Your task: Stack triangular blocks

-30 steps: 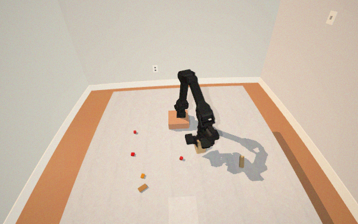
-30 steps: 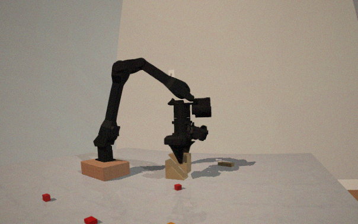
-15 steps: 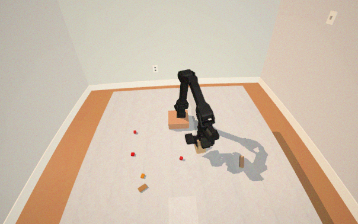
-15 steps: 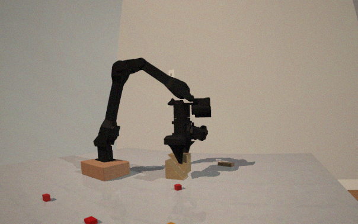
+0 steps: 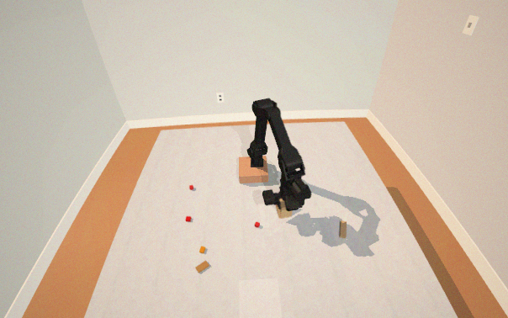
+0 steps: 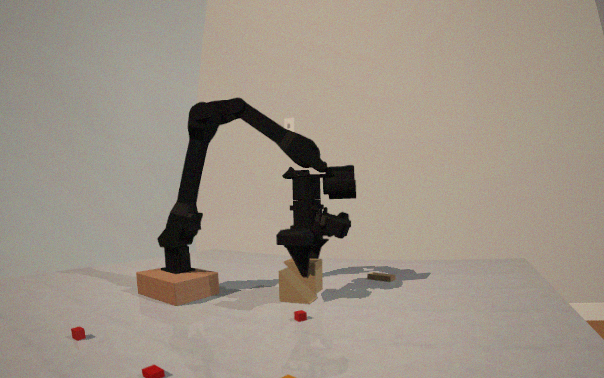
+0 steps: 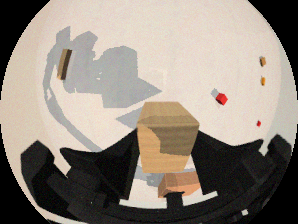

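- Matte black arm, with long straight links and bulky, rounded joints
- Black gripper, its fingers broad at the root, tapering to points
- Stubby black housing above the gripper, blunt-ended
- Knobbly black lump beside the gripper

The arm arches up and over, its hand pointing down, fingers closed on a block.
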Controlling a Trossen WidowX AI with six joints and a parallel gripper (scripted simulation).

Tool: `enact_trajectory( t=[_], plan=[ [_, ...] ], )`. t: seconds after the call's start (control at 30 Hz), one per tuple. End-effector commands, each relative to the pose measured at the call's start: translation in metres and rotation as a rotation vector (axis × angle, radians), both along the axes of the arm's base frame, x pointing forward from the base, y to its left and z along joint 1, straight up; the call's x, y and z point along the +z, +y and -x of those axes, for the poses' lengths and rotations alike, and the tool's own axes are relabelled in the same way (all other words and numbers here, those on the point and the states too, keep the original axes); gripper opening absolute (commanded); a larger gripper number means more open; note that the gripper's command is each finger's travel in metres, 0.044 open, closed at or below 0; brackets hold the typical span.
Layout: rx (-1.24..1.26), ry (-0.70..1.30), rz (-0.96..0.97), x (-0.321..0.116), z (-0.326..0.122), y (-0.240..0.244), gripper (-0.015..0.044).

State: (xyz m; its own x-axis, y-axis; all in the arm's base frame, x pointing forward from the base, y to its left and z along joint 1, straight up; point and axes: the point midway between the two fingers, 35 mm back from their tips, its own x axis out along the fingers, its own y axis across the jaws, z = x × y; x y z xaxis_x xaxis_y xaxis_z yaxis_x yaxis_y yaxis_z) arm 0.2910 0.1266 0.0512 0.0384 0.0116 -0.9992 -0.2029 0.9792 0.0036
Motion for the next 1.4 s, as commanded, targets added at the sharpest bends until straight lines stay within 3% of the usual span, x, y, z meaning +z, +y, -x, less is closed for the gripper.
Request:
enact_trajectory(
  t=[0.0, 1.37],
  plan=[
    [-0.005, 0.003, 0.005, -0.004, 0.002, -0.001, 0.0],
    [-0.005, 0.003, 0.007, -0.02, 0.008, -0.003, 0.0]
  ],
)
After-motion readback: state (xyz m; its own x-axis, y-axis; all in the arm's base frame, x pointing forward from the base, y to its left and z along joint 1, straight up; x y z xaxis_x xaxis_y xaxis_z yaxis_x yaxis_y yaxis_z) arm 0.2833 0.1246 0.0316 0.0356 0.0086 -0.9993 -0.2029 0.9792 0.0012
